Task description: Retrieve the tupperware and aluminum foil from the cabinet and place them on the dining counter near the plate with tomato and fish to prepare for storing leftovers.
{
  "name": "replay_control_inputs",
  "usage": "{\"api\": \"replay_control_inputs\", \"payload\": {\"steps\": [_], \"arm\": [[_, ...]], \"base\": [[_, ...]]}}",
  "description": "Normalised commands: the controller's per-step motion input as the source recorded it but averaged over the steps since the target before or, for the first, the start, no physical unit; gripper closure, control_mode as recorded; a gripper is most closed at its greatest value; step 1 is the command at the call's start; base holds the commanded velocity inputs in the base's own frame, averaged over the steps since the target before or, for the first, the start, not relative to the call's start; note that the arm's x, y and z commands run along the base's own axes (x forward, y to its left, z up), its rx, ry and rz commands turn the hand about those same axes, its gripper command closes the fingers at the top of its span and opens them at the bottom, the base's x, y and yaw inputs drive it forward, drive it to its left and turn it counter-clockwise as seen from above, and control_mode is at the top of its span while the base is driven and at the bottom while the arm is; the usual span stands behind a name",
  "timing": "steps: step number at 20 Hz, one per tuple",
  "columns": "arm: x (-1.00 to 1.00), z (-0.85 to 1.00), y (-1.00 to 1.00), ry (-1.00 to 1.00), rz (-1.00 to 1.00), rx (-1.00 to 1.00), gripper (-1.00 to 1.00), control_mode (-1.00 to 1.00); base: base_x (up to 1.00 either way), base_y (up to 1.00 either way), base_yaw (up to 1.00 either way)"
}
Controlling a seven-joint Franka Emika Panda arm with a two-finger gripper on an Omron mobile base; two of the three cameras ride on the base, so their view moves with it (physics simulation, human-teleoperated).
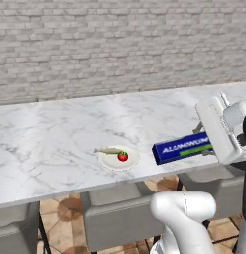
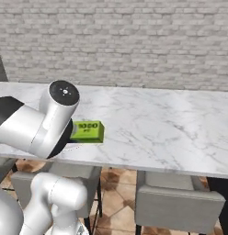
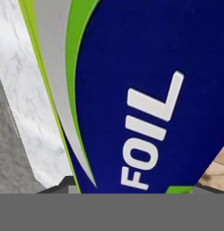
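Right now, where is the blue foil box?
In the left base view, the aluminum foil sits over the dining counter near its front edge, just right of the plate with the tomato.

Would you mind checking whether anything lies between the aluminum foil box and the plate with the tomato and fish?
Nothing visible does. Bare marble of the dining counter separates the aluminum foil from the plate, which lies to its left in the left base view.

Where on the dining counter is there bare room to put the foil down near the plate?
Bare marble lies between the plate and the foil box, and across the dining counter left of and behind the plate. The near edge by the plate is tighter, and the arm crowds the right end.
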Motion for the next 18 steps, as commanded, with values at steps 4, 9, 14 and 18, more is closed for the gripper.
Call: {"api": "replay_control_inputs", "payload": {"steps": [4, 9, 14, 18], "arm": [[0.0, 0.0, 0.0, 0.0, 0.0, 0.0, 1.0, 1.0], [0.59, -0.18, 0.0, 0.0, 0.0, 0.0, 1.0, -1.0], [1.0, -0.39, 0.0, 0.04, 0.08, 0.08, 1.0, -1.0], [0.78, -0.23, -0.03, 0.03, -0.02, 0.01, 1.0, -1.0]], "base": [[1.0, 0.0, 0.53], [0.4, 0.0, 0.08], [0.0, 0.0, 0.0], [0.0, 0.0, 0.0]]}}
